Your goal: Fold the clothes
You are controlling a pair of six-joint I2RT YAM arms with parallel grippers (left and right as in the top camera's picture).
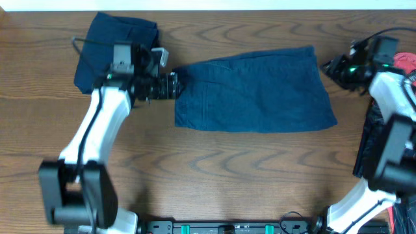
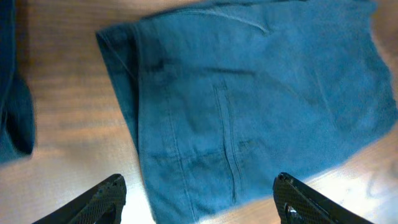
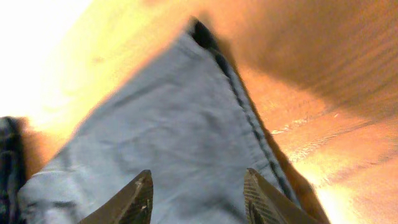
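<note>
Clothes of dark navy-blue, denim-like cloth lay in two pieces on a brown wood-grain table (image 1: 234,175). The larger piece, a pair of folded shorts (image 1: 257,91), lay flat as a wide rectangle in the upper middle of the overhead view. The smaller bundle (image 1: 110,49) of the same cloth sat apart from it at the upper left, partly hidden by the left arm. The left gripper (image 1: 174,84) was at the left edge of the folded shorts; its wrist camera showed the two black fingers spread wide, holding nothing, with the stitched cloth lying flat beyond them. The right gripper (image 1: 335,65) was just beside the upper right corner of the folded shorts. Its wrist camera showed its fingers (image 3: 252,186) parted to a moderate gap above a hemmed corner of the cloth, which looked pale in bright light, with nothing clamped between them.
</note>
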